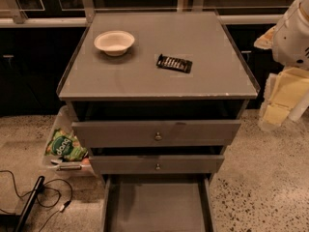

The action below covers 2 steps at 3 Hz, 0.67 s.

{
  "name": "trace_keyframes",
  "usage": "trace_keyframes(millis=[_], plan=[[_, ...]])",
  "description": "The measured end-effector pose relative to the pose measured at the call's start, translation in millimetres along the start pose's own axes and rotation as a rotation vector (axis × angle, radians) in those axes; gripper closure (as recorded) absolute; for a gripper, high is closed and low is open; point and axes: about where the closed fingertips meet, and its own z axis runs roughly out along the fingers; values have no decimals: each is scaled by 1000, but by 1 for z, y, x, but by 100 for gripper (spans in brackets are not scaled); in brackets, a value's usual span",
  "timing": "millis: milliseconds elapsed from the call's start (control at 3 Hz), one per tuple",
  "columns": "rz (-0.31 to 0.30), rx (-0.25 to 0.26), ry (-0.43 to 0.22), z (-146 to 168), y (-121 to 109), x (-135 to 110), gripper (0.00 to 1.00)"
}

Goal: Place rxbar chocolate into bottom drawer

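Note:
The rxbar chocolate (174,63), a small flat black wrapper with white lettering, lies on the grey cabinet top (145,81), right of centre. The bottom drawer (157,211) is pulled far out toward me, a wide grey tray with nothing on its floor. My gripper is in view. It shows at the upper right edge, off to the right of the cabinet and apart from the bar.
A white bowl (114,42) stands on the cabinet top left of the bar. Two knobbed upper drawers (157,133) are slightly open. A green snack bag (65,146) lies in a clear bin on the floor at left, with black cables (43,192). My gripper's pale yellow fingers are at right.

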Motion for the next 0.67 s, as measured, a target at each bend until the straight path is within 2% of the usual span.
trace_keyframes(millis=[333, 667], plan=[[-7, 8, -6, -1, 0, -3, 0], [-32, 39, -38, 16, -15, -16, 0]])
